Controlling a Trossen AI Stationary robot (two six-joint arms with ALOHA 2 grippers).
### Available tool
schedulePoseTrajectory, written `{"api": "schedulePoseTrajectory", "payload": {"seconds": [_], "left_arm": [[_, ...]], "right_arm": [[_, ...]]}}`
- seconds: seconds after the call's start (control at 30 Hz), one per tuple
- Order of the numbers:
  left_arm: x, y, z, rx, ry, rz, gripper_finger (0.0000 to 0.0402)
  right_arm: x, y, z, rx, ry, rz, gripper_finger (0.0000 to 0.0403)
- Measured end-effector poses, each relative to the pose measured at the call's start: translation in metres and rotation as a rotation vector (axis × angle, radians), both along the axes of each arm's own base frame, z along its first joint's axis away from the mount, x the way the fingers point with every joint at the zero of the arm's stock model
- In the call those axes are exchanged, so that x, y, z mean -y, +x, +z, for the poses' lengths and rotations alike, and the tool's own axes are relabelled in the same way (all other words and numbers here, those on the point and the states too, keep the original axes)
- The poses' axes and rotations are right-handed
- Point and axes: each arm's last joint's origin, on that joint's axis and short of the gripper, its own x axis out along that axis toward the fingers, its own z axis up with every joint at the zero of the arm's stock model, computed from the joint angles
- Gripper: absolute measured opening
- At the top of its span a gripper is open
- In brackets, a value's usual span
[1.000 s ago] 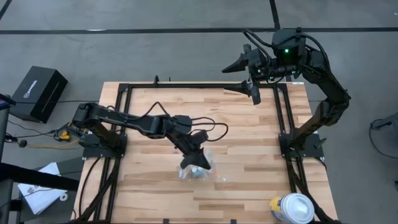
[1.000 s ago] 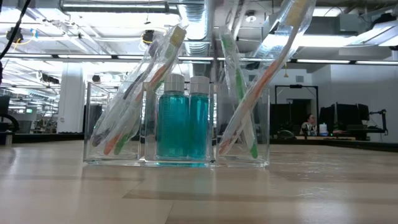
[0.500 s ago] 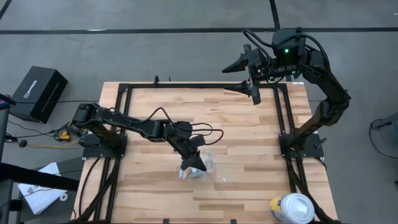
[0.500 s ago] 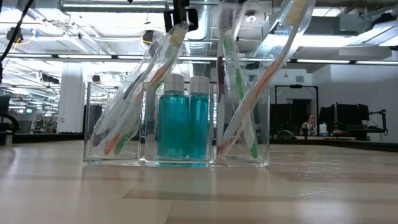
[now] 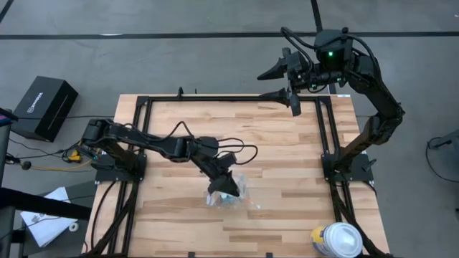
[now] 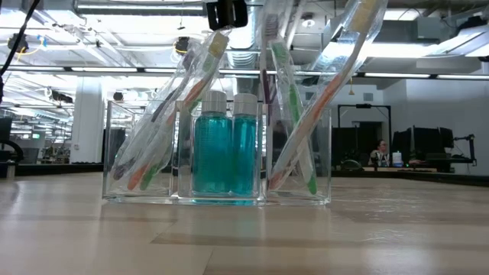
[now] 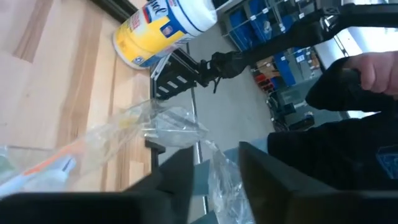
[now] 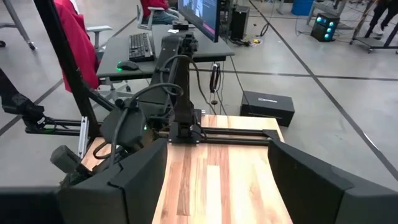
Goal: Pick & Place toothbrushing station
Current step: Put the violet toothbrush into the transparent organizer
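1. Hanging over the middle of the table, the left gripper (image 5: 224, 188) sits just above the clear holder (image 6: 217, 153); its fingers (image 7: 177, 177) stand a little apart with the crinkled wrapper of a toothbrush (image 7: 180, 127) between them, though I cannot tell whether they grip it.
2. The holder rests upright on the wooden table (image 5: 287, 179). The two teal tubes (image 6: 226, 145) fill its middle compartment, and wrapped toothbrushes (image 6: 321, 99) stand aslant in the compartments on either side.
3. The right gripper (image 5: 276, 84) waits above the far edge of the table, well apart from the holder, its fingers spread wide.
4. A white-lidded canister (image 5: 336, 239) stands at the near right corner, and a black box (image 5: 44, 106) lies on the grey floor beyond the left edge.
5. Behind the table lies an open workroom with bright ceiling lights, desks and monitors, and a seated person (image 6: 378, 155) far off.
6. From above the holder is mostly hidden by the left gripper, and the toothbrush tops run out of the low view.
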Motion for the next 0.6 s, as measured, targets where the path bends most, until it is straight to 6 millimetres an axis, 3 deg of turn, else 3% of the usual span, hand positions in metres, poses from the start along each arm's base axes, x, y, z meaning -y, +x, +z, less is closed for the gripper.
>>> {"api": "schedulePoseTrajectory", "payload": {"seconds": [0.33,0.6], "left_arm": [[-0.0060,0.0001,0.0033,-0.026,-0.055,0.035,0.0290],[-0.0067,0.0001,0.0032,-0.038,-0.069,0.039,0.0337]], "right_arm": [[0.0000,0.0000,0.0000,0.000,-0.003,0.002,0.0270],[0.0000,0.0000,0.0000,0.000,-0.003,0.002,0.0270]]}}
